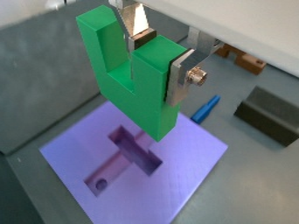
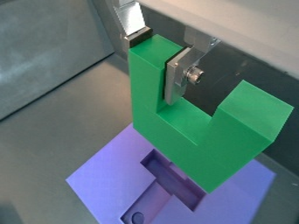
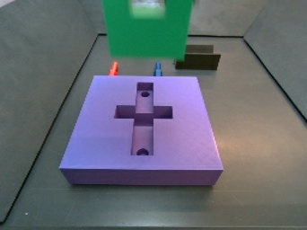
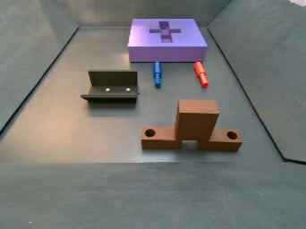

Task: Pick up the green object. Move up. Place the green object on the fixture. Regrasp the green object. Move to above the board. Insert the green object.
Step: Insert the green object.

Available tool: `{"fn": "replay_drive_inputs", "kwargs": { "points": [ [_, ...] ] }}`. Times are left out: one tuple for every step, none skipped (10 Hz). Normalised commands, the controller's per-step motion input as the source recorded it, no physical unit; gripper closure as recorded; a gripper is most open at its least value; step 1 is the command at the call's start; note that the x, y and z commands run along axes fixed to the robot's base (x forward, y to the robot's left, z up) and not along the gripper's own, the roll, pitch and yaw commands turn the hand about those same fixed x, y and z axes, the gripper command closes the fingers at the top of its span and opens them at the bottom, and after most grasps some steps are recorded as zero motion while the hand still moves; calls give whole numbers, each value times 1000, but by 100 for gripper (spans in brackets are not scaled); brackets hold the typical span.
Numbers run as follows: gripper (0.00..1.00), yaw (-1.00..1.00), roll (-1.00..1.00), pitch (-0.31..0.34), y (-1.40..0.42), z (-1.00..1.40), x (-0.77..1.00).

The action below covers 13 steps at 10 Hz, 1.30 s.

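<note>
The green object (image 1: 126,87), a bright green U-shaped block, hangs in the air with my gripper (image 1: 159,58) shut on one of its arms. Both wrist views show a silver finger (image 2: 177,75) pressed flat on one side of that arm and the other finger (image 2: 136,37) behind it. The block (image 2: 205,131) hovers over the purple board (image 1: 187,171), whose cross-shaped slot (image 2: 170,184) lies just below. A side view has the green block (image 3: 146,31) high above the board's (image 3: 180,126) far edge. The dark fixture (image 4: 111,87) stands apart on the floor.
A blue marker (image 4: 157,73) and a red marker (image 4: 201,73) lie beside the board (image 4: 185,43). A brown wooden cross-like piece (image 4: 191,127) stands nearer the front. The fixture (image 3: 199,61) shows behind the board, and again (image 1: 271,114) past the blue marker (image 1: 205,108). Grey walls ring the floor.
</note>
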Motion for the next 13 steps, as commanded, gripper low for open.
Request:
{"fn": "replay_drive_inputs", "kwargs": {
  "points": [
    [100,160,-40,-91,0,-1000,151],
    [100,166,20,-90,0,-809,0],
    [100,120,223,-64,-9,-831,0],
    [100,71,106,-136,0,-909,0],
    [100,0,46,-30,0,-557,0],
    [100,0,34,-66,0,-414,0],
    [100,0,0,-79,0,-337,-9],
    [100,0,0,-67,-6,-229,-17],
    [100,0,-26,-67,0,-151,-14],
    [100,0,-37,-76,-3,-169,-26],
    [100,0,-104,-114,-31,-266,-20],
    [100,0,-170,-154,0,-314,-31],
    [100,0,-136,-123,0,-277,-9]
  ]
}}
